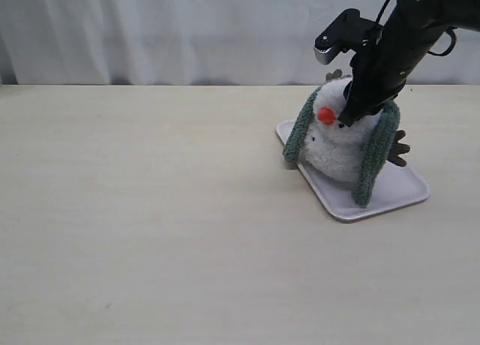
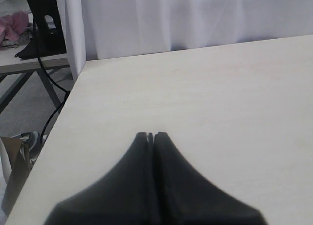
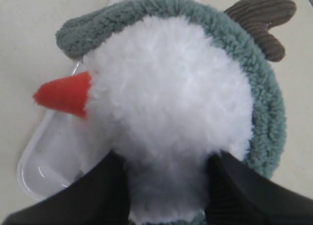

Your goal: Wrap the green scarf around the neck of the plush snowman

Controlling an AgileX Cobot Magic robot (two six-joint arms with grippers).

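The neck of the snowman [image 3: 171, 98] hides under its head and the scarf [image 3: 266, 112]. On the right gripper [image 3: 166, 159], blurred fingers [image 3: 95, 195] run off the edge; whether they pinch the head is unclear. The left gripper [image 2: 152, 135] is blurred too.

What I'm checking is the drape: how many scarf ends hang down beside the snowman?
2. In the exterior view one end of the green scarf hangs left of the plush snowman; the other hangs on its right, down to the white tray.
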